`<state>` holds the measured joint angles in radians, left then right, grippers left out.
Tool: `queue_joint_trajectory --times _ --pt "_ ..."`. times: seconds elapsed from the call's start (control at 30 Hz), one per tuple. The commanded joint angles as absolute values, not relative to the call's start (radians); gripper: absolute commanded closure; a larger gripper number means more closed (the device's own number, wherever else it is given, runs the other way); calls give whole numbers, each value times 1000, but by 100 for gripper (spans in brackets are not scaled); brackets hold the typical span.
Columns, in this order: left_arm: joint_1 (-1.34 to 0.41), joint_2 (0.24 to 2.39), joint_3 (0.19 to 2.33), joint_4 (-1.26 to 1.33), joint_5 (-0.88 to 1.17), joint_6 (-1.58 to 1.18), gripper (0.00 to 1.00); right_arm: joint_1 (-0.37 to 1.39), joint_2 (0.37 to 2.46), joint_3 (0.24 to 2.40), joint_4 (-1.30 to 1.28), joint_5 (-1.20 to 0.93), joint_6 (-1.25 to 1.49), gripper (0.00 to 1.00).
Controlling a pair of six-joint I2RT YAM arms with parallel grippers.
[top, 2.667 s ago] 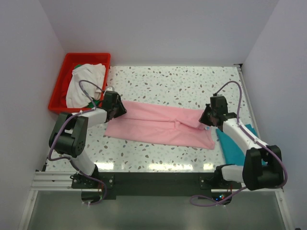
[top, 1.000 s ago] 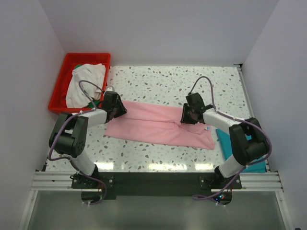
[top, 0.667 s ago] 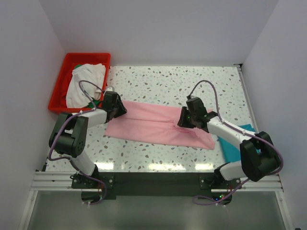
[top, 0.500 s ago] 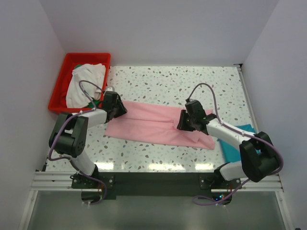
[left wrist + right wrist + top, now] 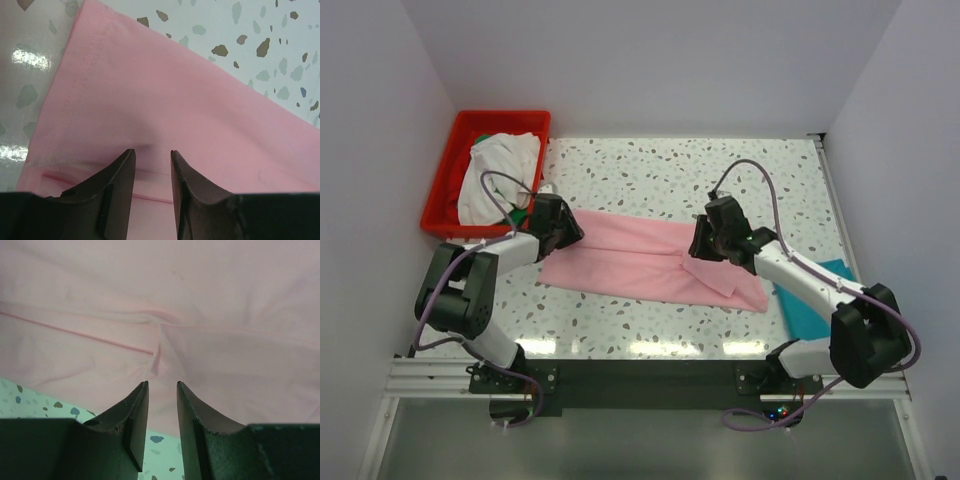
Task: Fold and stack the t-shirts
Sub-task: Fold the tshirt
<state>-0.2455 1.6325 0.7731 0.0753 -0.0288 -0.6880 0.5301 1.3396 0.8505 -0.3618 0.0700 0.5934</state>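
Observation:
The light pink t-shirt (image 5: pixel 630 260) lies folded into a long band across the table. My left gripper (image 5: pixel 570 228) rests on its left end. In the left wrist view its jaws (image 5: pixel 152 152) stand slightly apart, tips pressing the pink cloth (image 5: pixel 165 90). My right gripper (image 5: pixel 698 243) hovers over the band's right half. In the right wrist view it (image 5: pixel 162 383) is slightly open above a crease in the pink cloth (image 5: pixel 200 300). The teal t-shirt (image 5: pixel 807 305) lies folded at the right. The off-white t-shirt (image 5: pixel 498 170) fills the crate, with a bit of green cloth (image 5: pixel 522 210) beside it.
The red plastic crate (image 5: pixel 500 115) stands at the back left corner. White walls close in the speckled table (image 5: pixel 720 170) on three sides. The teal shirt lies close to the right arm's base.
My right gripper moved from the pink shirt's right end leftward toward its middle. A folded flap now lies on the right part. The left gripper stayed in place.

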Motion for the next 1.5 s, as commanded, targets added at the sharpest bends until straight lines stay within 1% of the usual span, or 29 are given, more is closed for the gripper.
queue_joint_trajectory --times 0.0,0.33,0.47,0.73,0.9,1.0,1.27,1.4,1.47 --pt "-250 1571 752 101 -17 -684 61 531 1402 942 -379 126 578 68" --pt "-250 1526 701 104 -5 -676 63 531 1681 1109 -345 167 554 69" --pt "-250 1505 657 118 -5 -683 63 531 1724 1134 -333 149 552 70" --pt "-250 1471 618 130 17 -698 64 532 1697 1054 -293 101 561 71" --pt "-250 1465 652 127 18 -704 64 535 1655 993 -259 49 560 71" --pt "-250 1483 701 117 20 -706 64 538 1643 959 -252 32 555 74" --pt "-250 1588 825 98 5 -700 64 538 1601 888 -210 32 548 74" --pt "-250 1646 856 91 -26 -690 64 538 1577 887 -209 41 552 73" --pt "-250 1672 856 75 -31 -687 66 538 1548 891 -219 48 555 71"
